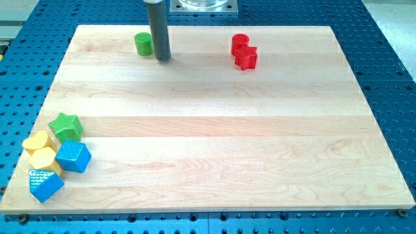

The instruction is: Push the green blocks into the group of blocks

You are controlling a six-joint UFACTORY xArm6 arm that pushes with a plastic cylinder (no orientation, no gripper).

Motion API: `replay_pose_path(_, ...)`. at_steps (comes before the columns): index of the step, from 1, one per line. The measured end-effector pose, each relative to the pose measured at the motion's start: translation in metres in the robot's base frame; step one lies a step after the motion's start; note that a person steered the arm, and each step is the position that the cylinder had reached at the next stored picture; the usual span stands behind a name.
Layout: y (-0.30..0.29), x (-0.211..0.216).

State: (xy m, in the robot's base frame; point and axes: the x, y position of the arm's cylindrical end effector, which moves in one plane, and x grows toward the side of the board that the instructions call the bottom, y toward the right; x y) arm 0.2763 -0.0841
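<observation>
A green cylinder stands near the view's top left of the wooden board. My tip rests just to the right of it, close but with a small gap. A green star block sits at the view's lower left, touching a group there: two yellow blocks, a blue cube and a blue wedge-like block. The green star is at the top of that group.
Two red blocks, a cylinder and a star-like one, sit together near the view's top right of centre. A blue perforated table surrounds the board.
</observation>
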Motion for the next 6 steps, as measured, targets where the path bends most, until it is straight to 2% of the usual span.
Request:
replay_pose_path(1,-0.005,-0.031)
replay_pose_path(2,-0.084,0.019)
replay_pose_path(3,-0.112,-0.005)
replay_pose_path(4,-0.151,0.014)
replay_pose_path(5,-0.182,0.092)
replay_pose_path(6,-0.160,0.058)
